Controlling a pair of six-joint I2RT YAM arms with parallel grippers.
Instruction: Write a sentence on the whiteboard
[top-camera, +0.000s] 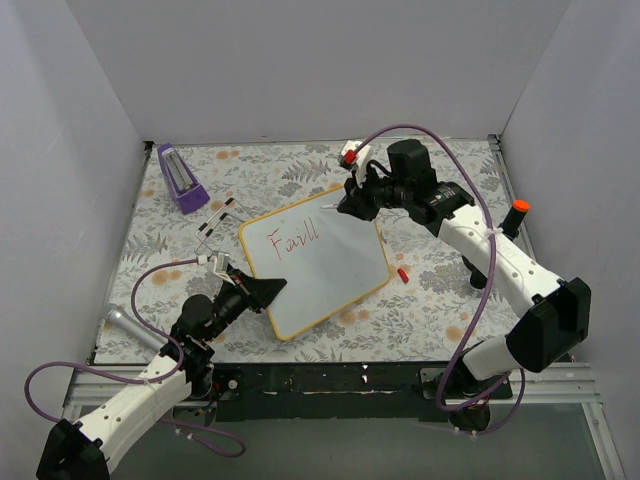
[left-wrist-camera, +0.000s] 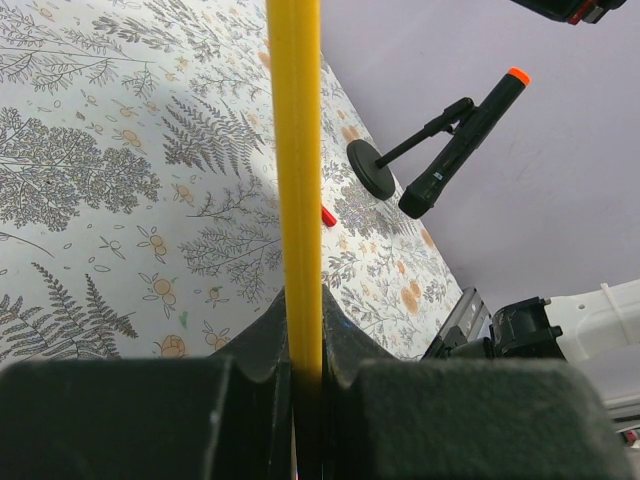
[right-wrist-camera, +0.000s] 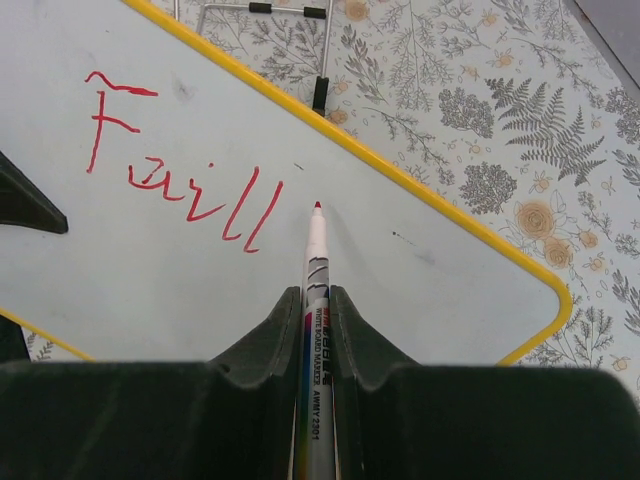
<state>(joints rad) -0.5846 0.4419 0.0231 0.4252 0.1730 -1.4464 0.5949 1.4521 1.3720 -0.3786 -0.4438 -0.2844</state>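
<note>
The whiteboard, white with a yellow frame, is held up at an angle above the middle of the floral table. One red word of the sentence, roughly "Faull", stands in its upper left part. My left gripper is shut on the board's near-left edge; the left wrist view shows the yellow frame pinched in that gripper. My right gripper is shut on a red whiteboard marker. In the right wrist view the marker's tip is just right of the word. Whether the tip touches the whiteboard I cannot tell.
A purple block sits at the back left. A small wire stand lies off the board's far-left corner. The red marker cap rests by the board's right edge. A black orange-tipped holder stands at the right.
</note>
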